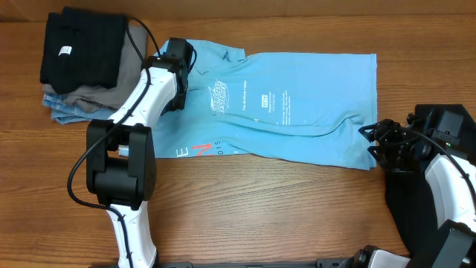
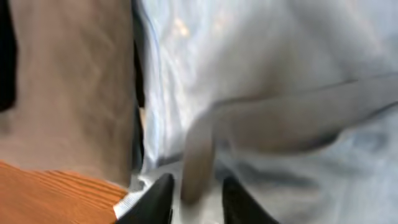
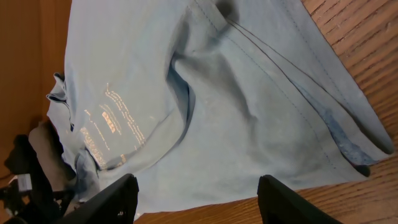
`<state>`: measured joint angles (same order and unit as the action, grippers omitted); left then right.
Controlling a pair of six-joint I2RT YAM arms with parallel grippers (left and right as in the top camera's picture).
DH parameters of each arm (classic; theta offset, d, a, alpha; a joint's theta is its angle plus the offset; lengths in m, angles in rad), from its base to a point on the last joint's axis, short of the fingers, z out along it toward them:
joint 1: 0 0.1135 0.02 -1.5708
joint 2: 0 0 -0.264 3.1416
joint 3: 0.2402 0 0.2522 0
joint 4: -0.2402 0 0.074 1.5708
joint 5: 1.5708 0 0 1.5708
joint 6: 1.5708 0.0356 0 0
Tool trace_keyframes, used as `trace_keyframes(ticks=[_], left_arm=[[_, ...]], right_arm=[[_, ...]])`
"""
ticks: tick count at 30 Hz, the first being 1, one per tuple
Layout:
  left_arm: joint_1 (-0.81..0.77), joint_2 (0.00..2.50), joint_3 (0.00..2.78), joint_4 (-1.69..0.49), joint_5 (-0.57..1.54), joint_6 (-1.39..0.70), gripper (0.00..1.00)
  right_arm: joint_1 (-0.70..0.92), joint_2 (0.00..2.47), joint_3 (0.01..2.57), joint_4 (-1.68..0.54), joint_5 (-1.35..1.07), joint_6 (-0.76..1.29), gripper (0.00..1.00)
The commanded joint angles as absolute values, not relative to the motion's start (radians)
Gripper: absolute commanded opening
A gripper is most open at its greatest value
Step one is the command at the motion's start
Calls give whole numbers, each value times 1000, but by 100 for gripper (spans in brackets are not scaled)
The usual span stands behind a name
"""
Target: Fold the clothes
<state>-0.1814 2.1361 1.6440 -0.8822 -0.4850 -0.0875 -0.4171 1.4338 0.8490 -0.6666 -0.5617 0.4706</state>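
The light sky-blue T-shirt (image 1: 297,97) lies spread flat across the table, with its white print facing up. My left gripper (image 1: 184,59) is at the shirt's left, collar end. In the blurred left wrist view its jaws (image 2: 198,202) stand a little apart, astride a raised strip of the shirt's fabric (image 2: 196,162) without pinching it. My right gripper (image 1: 370,141) hovers at the shirt's lower right corner. Its jaws (image 3: 199,199) are wide open over the shirt's edge (image 3: 186,93) and bare wood, holding nothing. A folded black garment (image 1: 78,48) tops a pile at the back left.
Under the black garment the pile holds a grey-tan piece (image 1: 89,97) and blue fabric (image 1: 63,110), right beside my left arm. The tan piece (image 2: 68,81) fills the left of the left wrist view. Bare wooden table (image 1: 282,208) runs along the front.
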Motion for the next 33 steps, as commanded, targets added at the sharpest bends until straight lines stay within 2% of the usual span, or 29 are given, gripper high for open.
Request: trace_keyframes(ticks=[1,5,13,20,25,31,33], left_arm=[[-175,2129,1663,-862,-532,-109,48],[-168,2129,1665,-875,-534,-115,57],[-163,2128,1709,-1076,-433,-143,48],[-118,2122,1746,-1265,-349,-274,49],[-35,2122,1737,-1366,-226,-278,49],[82,2122,1678,-1359,-65,-209,51],[109,2122,1637,-1329,32,-159,49]], right_arm=[[-413,1437,872,-664,-560,466,66],[-413,1437,872,-664,-559,466,66],[-413,1437,872,-680,-437,463,66],[-413,1438,872,-773,-207,463,66],[-413,1454,871,-793,-217,443,58],[-413,1502,871,-701,-379,304,58],[-413,1518,871,-645,-449,279,57]])
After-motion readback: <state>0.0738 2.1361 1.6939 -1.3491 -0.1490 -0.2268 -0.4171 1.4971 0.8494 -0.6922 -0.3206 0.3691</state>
